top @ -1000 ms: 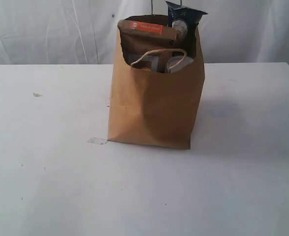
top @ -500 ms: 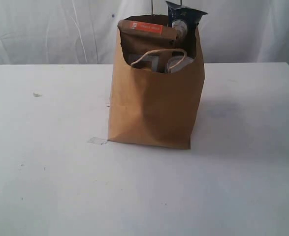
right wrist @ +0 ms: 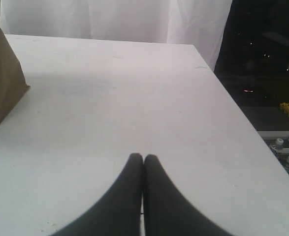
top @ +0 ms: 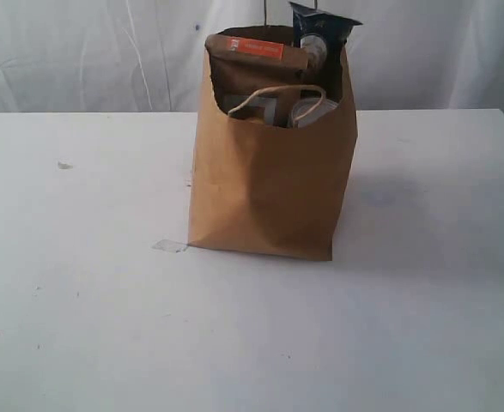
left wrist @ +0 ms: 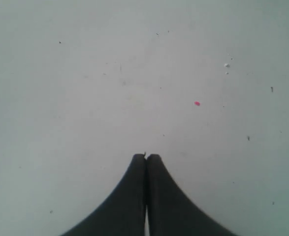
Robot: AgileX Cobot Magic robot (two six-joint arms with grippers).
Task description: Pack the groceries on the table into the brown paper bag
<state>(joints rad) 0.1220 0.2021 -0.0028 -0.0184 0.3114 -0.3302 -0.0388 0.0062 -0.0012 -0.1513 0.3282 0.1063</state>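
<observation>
Showing both end effectors empty. The left gripper (left wrist: 145, 158) has its dark fingers pressed together over bare tabletop, pinching nothing; the right gripper (right wrist: 143, 158) is likewise closed and empty, pointed along the table toward its far corner. Neither arm appears in the exterior view, which suggests both stand well clear of the work.

The brown paper bag (top: 273, 184) stands upright near the middle of the table (top: 80, 326); its lower corner shows at the edge of the right wrist view, well apart from that gripper. Rising above the creased rim are the brown pouch with orange label (top: 256, 50) and the dark end of the spaghetti packet (top: 322, 30), the tall items apparently propped against the rear wall. A round metallic top (top: 312, 110), tin or jar lid (which cannot be told), sits lower, behind a paper loop handle (top: 277, 90). No grocery lies on the tabletop, so packing is judged complete.

The surface is white and matt, with small scuffs and a scrap of tape (top: 170, 246) at the bag's front corner. White drapery (top: 80, 51) backs the scene; beyond the table's right edge the room is dark and cluttered.
</observation>
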